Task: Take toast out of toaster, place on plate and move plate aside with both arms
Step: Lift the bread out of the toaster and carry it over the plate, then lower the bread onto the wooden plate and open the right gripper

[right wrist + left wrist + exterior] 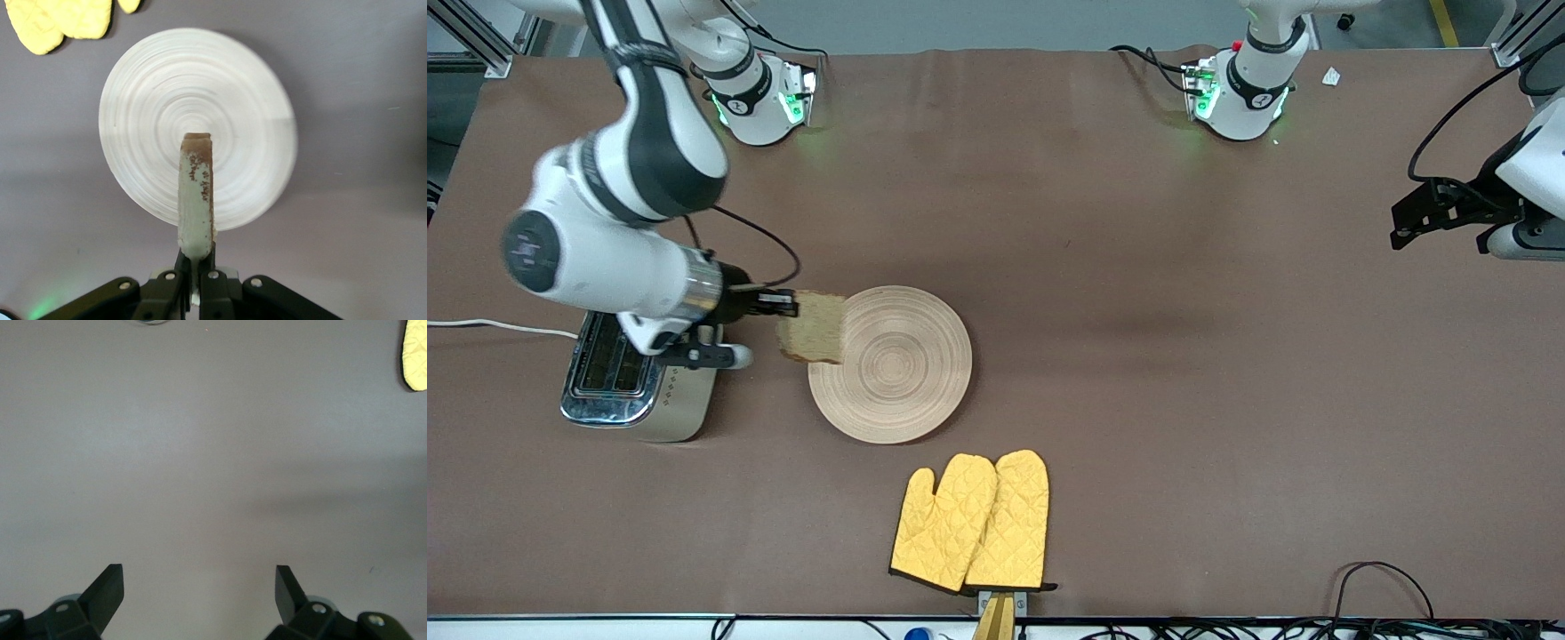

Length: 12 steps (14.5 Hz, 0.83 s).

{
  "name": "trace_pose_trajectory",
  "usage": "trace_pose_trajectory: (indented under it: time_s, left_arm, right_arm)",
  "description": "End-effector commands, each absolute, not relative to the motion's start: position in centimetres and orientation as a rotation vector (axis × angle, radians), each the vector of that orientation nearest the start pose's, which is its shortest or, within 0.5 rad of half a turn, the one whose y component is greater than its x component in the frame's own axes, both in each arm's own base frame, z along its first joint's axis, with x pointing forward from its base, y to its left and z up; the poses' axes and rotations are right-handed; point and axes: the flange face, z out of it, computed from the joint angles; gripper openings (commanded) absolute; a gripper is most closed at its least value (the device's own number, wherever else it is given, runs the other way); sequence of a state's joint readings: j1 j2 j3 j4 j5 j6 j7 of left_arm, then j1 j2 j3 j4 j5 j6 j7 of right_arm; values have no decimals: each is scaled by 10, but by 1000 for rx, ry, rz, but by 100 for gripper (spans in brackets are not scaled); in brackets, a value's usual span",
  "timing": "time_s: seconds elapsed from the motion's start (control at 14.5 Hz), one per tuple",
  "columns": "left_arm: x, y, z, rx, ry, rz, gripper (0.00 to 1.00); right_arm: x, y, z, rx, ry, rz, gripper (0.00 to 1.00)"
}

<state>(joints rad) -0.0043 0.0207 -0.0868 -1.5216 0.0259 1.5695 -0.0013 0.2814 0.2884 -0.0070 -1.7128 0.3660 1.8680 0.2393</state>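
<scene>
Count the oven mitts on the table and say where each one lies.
2. Both yellow oven mitts lie side by side, touching, nearer the front camera than the plate: one mitt toward the right arm's end, the other mitt beside it. Nothing suggests a hidden third.

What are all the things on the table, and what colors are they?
toast: one, light brown, held in the air over the plate's edge
plate: one, pale beige, on the table beside the toaster
toaster: one, silver, at the right arm's end of the table
oven mitts: two, yellow, nearer the front camera than the plate
right gripper: black, shut on the toast
left gripper: black, open, waiting over bare table
</scene>
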Motion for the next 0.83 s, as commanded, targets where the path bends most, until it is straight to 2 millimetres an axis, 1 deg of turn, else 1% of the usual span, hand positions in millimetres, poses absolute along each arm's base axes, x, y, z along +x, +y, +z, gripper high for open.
trace_pose_trajectory:
  time_s: [0.0, 0.07, 0.14, 0.21, 0.28, 0.35, 0.48, 0.55, 0.62, 0.69, 0.76]
  left_arm:
    - [560, -46, 639, -3106, 149, -43, 100]
    - [560, -46, 639, -3107, 149, -43, 100]
    - [560, -46, 639, -3106, 149, -43, 100]
    - [560, -46, 639, -3107, 149, -43, 100]
    - [560, -46, 639, -3107, 149, -43, 100]
    - [560, -46, 639, -3107, 149, -43, 100]
    - [560, -46, 639, -3107, 151, -43, 100]
    - [560, -46, 639, -3107, 151, -43, 100]
    - [560, -46, 639, -3107, 151, -43, 100]
    - [560, -46, 639, -3107, 151, -43, 100]
    - [560, -46, 639, -3107, 151, -43, 100]
  right_arm:
    - [592, 224, 381, -2763, 226, 289, 0]
    - [590, 235, 370, -2743, 240, 258, 0]
    - [590, 240, 352, -2728, 277, 234, 0]
    - [591, 246, 338, -2710, 306, 217, 0]
    - [590, 258, 324, -2689, 323, 215, 0]
    - [590, 263, 316, -2691, 326, 209, 0]
    - [592, 257, 288, -2703, 344, 234, 0]
    - [594, 250, 274, -2705, 357, 249, 0]
    - [597, 242, 265, -2710, 337, 247, 0]
    - [598, 232, 256, -2715, 296, 250, 0]
    - [598, 216, 246, -2718, 299, 261, 0]
